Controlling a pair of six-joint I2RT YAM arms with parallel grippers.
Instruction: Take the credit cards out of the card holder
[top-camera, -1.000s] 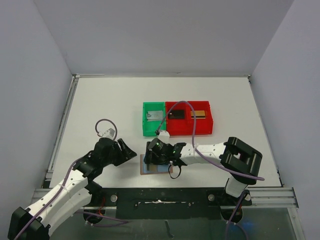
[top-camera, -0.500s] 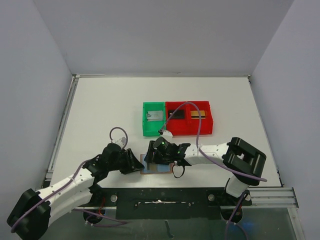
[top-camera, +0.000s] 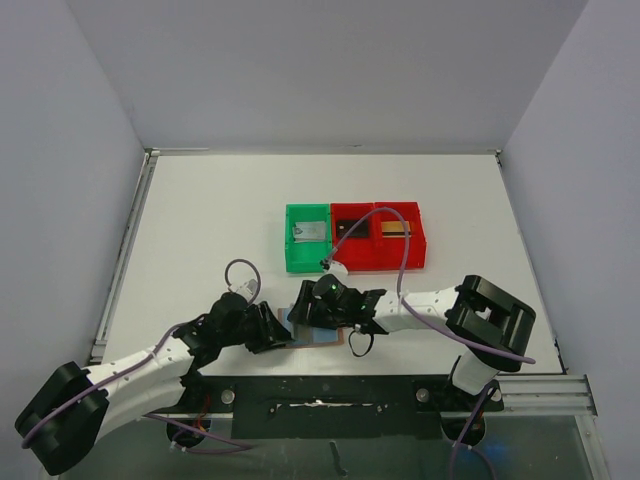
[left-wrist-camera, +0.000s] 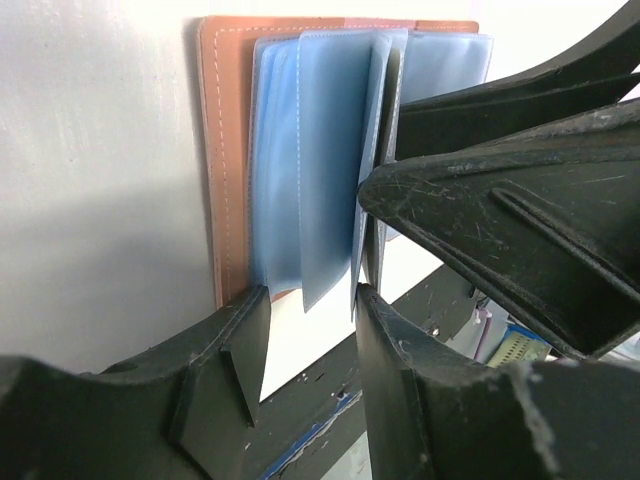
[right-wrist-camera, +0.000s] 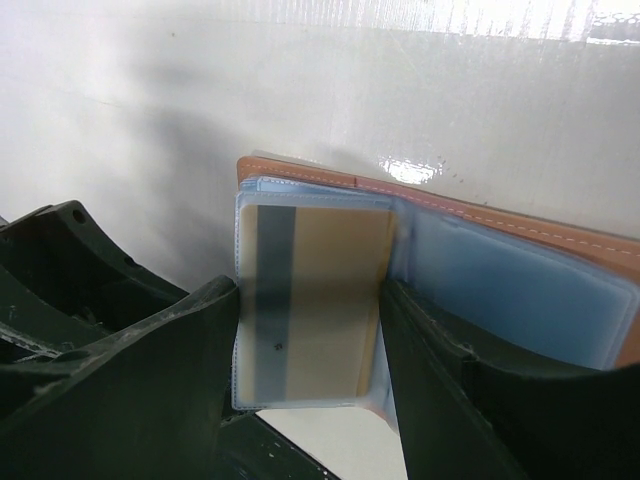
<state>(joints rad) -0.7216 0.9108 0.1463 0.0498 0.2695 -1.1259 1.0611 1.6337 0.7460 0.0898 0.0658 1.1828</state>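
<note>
The card holder (top-camera: 322, 337) is seen lying open on the table (top-camera: 200, 220), with its blue sleeves (left-wrist-camera: 300, 170) fanned upward. The left pincer (left-wrist-camera: 310, 300) is held open at the holder's left edge, with sleeve edges standing between its fingers. The right pincer (right-wrist-camera: 308, 292) is likewise spread over the holder, and a sleeve carrying a gold-tan card (right-wrist-camera: 330, 260) is framed between its fingers. Beyond the holder, a silver card (top-camera: 308, 232) is lodged in the green bin (top-camera: 305, 263). A black card (top-camera: 352, 228) and a gold card (top-camera: 397, 228) are lodged in the red bins (top-camera: 378, 263).
</note>
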